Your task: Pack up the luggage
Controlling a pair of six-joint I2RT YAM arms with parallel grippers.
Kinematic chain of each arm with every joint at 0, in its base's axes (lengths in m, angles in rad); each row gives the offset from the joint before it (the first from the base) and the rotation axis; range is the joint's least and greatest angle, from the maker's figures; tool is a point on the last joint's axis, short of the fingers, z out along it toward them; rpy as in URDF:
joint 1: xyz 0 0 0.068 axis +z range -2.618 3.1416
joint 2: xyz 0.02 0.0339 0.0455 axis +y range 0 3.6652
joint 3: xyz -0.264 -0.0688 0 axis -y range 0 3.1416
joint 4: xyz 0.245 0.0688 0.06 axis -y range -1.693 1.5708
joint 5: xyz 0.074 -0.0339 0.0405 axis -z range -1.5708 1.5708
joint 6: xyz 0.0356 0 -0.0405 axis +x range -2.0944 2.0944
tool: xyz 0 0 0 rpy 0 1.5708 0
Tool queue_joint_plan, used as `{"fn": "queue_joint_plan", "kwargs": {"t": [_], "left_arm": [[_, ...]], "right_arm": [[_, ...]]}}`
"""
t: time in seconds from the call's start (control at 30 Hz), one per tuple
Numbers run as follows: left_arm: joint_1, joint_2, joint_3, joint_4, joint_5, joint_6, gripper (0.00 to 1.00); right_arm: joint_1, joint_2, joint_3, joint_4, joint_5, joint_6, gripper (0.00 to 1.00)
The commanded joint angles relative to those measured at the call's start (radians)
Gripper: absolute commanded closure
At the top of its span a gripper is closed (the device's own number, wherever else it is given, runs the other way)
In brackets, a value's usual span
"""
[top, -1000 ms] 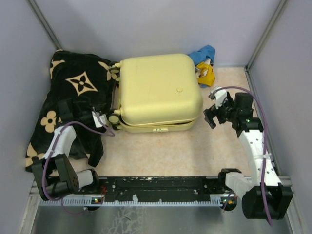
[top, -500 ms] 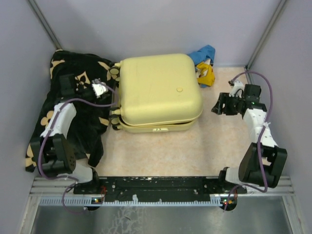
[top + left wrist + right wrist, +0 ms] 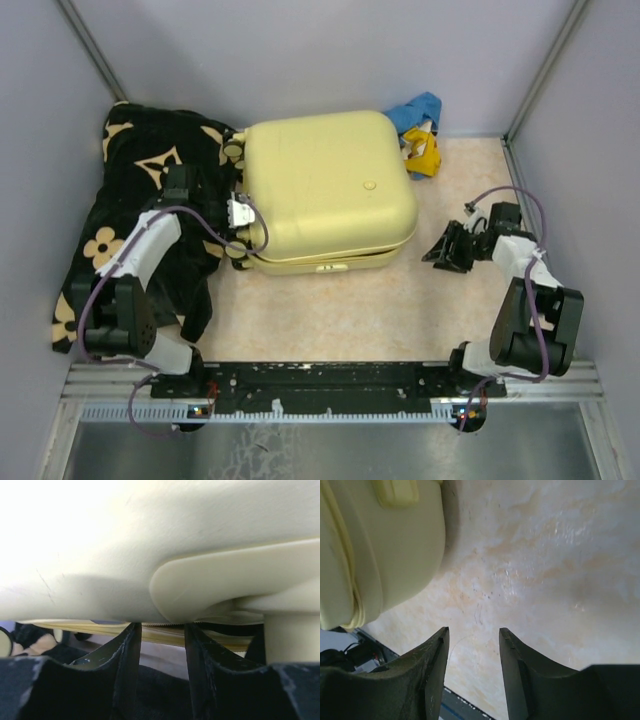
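The one yellow suitcase (image 3: 325, 190) lies shut and flat on the table (image 3: 330, 310), in the upper middle of the overhead view. Two small wheels (image 3: 235, 249) show on its left edge.

There are two arms. The left arm rises from its base at the lower left, bends at the elbow and reaches up and right across the blanket. The left claw (image 3: 240, 212) is right at the suitcase's left edge. In the left wrist view its fingers (image 3: 125, 650) stand apart with nothing between them, tips just under the pale shell.

The right arm is folded at the lower right, forearm pointing left. The right claw (image 3: 440, 250) sits low over bare table, near the suitcase's right corner but apart from it. Its fingers (image 3: 432, 655) are spread, holding nothing.

One black blanket (image 3: 150, 170) with tan flowers fills the upper left. Two cloths, one blue (image 3: 420, 108) and one yellow (image 3: 424, 155), lie behind the suitcase's upper right corner.
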Motion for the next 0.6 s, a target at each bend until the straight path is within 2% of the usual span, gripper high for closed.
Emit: {"fn": "queue_joint_plan", "kwargs": {"t": [0.0, 0.1, 0.2, 0.3, 0.37, 0.47, 0.57], "left_arm": [[-0.162, -0.091, -0.122, -0.124, 0.079, -0.017, 0.54], [-0.29, -0.124, -0.19, 0.008, 0.088, -0.179, 0.54], [-0.426, -0.117, -0.225, 0.243, 0.044, -0.393, 0.53], [-0.531, -0.066, -0.162, 0.405, 0.001, -0.61, 0.5], [-0.546, -0.024, -0.067, 0.362, 0.041, -0.651, 0.49], [-0.528, -0.003, 0.081, 0.174, 0.046, -0.644, 0.47], [-0.418, -0.047, 0.117, 0.094, 0.163, -0.637, 0.44]], "right_arm": [[-0.003, -0.059, -0.041, -0.001, -0.049, 0.043, 0.56], [-0.006, -0.069, -0.048, 0.003, -0.052, 0.045, 0.57], [-0.015, -0.064, -0.042, -0.007, -0.049, 0.045, 0.57], [-0.018, -0.048, -0.039, 0.01, -0.044, 0.056, 0.57], [-0.018, -0.024, -0.025, 0.022, -0.031, 0.063, 0.58], [-0.022, 0.011, 0.004, 0.037, -0.018, 0.064, 0.6], [-0.023, 0.031, 0.007, 0.072, -0.007, 0.078, 0.61]]}}
